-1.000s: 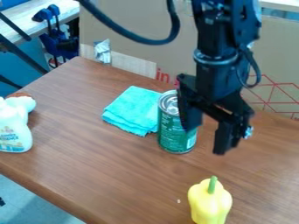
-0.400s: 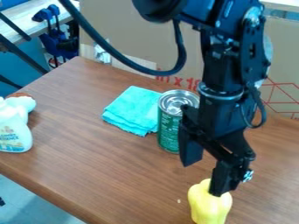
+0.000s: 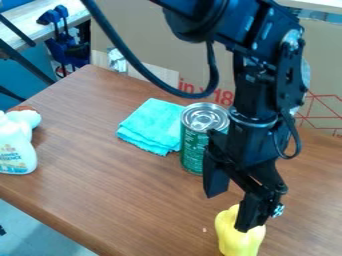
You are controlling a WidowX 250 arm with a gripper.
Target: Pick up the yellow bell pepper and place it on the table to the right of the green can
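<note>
Dropping down towards the camera, the end effector [image 3: 231, 212] has swung out from beside the green can [image 3: 192, 156] and is now right over the yellow pepper [image 3: 239, 244], with the last little bit of travel only easing it a touch lower. It's open, the two fingers spread well apart with nothing between them, and the nearer finger now covers the pepper's stem, which was in plain sight a second ago. Whether that fingertip is actually touching the pepper or just hanging in front of it, I cannot tell from this angle. The pepper itself hasn't budged, upright near the front of the tabletop [image 3: 127, 190], and the can is also where it was, standing with its lid more exposed now that the arm has moved off it. No change either for the folded turquoise cloth [image 3: 150, 126] just beside the can, or for the white bottle [image 3: 15, 152] over at the left edge of the view. So the pepper looks like the thing being worked on, and this reads as the approach, with no grasp made. What it seems to call for now is bringing the pepper between both fingers: the farther one looks off to the side, and coming straight down like this could see the nearer finger press on the top and tip it over.
</note>
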